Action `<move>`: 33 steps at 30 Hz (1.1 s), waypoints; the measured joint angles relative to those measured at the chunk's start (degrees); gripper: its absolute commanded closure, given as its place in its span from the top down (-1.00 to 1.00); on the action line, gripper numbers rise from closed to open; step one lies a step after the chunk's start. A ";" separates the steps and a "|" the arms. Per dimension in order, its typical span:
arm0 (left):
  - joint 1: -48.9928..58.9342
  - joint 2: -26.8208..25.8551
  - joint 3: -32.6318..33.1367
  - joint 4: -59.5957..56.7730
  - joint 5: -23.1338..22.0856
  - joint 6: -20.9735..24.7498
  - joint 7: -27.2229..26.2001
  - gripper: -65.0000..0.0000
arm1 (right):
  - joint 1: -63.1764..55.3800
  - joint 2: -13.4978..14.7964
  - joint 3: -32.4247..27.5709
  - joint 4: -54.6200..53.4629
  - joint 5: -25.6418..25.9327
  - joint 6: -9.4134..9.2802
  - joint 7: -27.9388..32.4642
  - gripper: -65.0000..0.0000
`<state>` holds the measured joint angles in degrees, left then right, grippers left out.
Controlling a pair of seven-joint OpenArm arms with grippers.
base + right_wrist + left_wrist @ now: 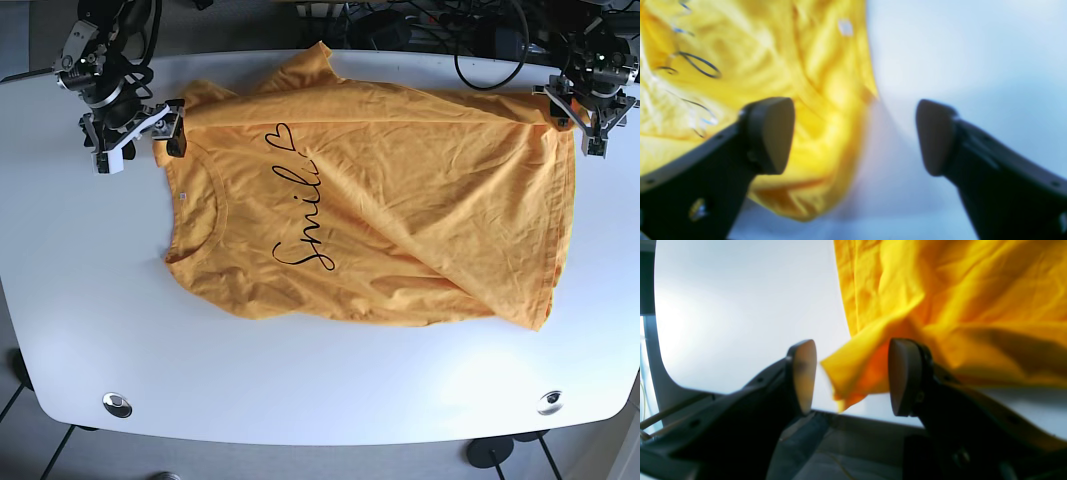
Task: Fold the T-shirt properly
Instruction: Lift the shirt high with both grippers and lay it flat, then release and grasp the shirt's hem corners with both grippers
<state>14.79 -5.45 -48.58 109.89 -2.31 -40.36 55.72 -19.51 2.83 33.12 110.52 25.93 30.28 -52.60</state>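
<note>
A yellow T-shirt (pixel 400 200) with black "Smile" script and a heart lies spread on the white table (pixel 300 390), collar toward the left, and is wrinkled with its top sleeve folded in. My right gripper (pixel 140 148) stands open at the shirt's upper left shoulder. In the right wrist view the gripper (pixel 853 136) is wide open, with the shirt's edge (pixel 756 50) reaching under the left finger. My left gripper (pixel 580 125) is at the upper right hem corner. In its wrist view it (pixel 853 373) is open, with a corner of cloth (pixel 957 290) lying loose between the fingers.
Two round metal fittings (pixel 117 403) (pixel 550 401) sit near the table's front edge. Cables and equipment (pixel 450 30) crowd the space behind the back edge. Bare white tabletop runs along the front and the left of the shirt.
</note>
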 measured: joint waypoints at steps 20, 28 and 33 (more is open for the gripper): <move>-15.28 -2.67 3.67 3.58 0.37 0.02 5.18 -0.02 | 38.64 4.98 -0.44 -39.08 -12.72 0.31 3.10 0.77; -20.41 -3.82 3.82 2.01 0.68 2.71 5.60 0.03 | 44.85 9.25 -8.09 -61.33 -12.22 -0.07 16.92 0.77; -25.20 -3.98 3.85 -2.97 0.42 15.26 5.05 0.47 | 44.26 6.97 -10.73 -61.35 -11.54 0.22 18.97 0.58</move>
<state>-10.41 -9.43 -44.73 106.91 -1.89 -25.10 60.77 24.75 9.80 22.39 49.17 14.39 30.50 -33.63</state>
